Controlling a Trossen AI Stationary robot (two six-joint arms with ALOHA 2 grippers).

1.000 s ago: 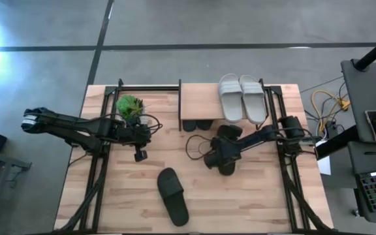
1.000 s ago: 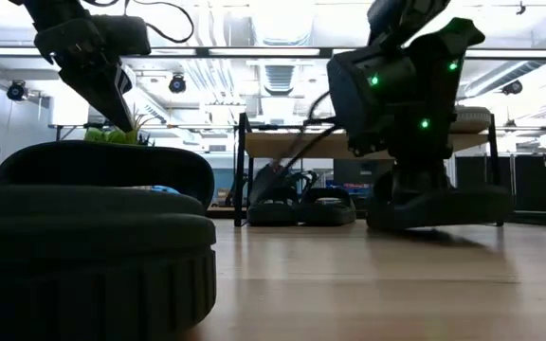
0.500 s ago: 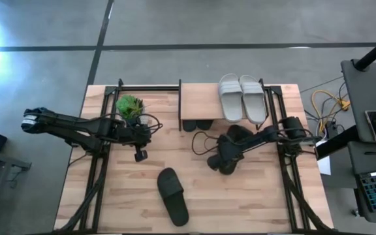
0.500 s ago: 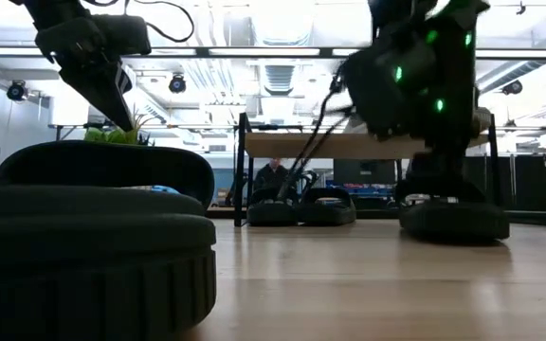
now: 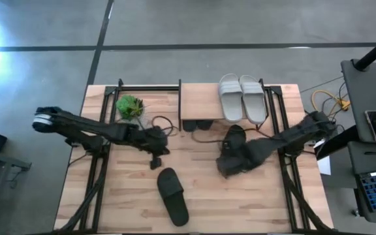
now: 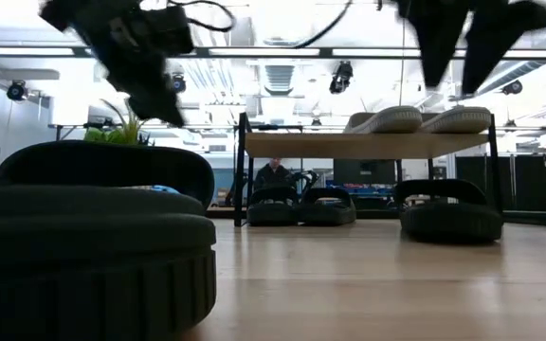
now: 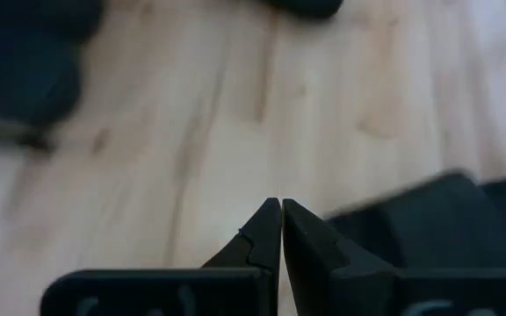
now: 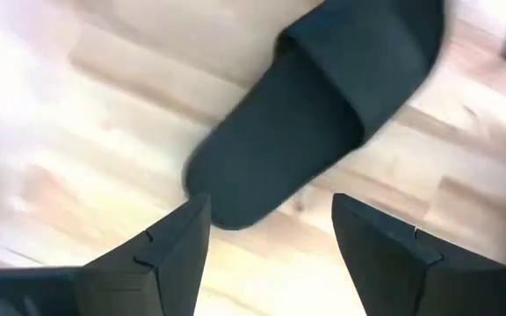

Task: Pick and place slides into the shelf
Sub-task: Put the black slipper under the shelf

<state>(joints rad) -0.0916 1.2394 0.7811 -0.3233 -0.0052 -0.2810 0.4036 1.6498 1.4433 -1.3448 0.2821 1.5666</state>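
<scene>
Lying nearest the table's front edge, a black slide (image 5: 173,196) waits loose, with the left gripper (image 5: 154,163) pinched shut and empty just above it. Rubber should feel light and grippy; the wide strap offers the best hold. Farther back, the right gripper (image 8: 271,230) gapes open over another black slide (image 5: 234,138) beside the shelf (image 5: 201,101). No writing is legible.

The large light wooden tabletop (image 5: 253,196) carries a small low rack with a pale plank top (image 5: 200,101), a green potted plant (image 5: 130,106), and black rubber slides: one (image 5: 173,195) just beside the left gripper (image 5: 154,162), another (image 5: 234,136) beneath the right gripper (image 5: 228,164).
</scene>
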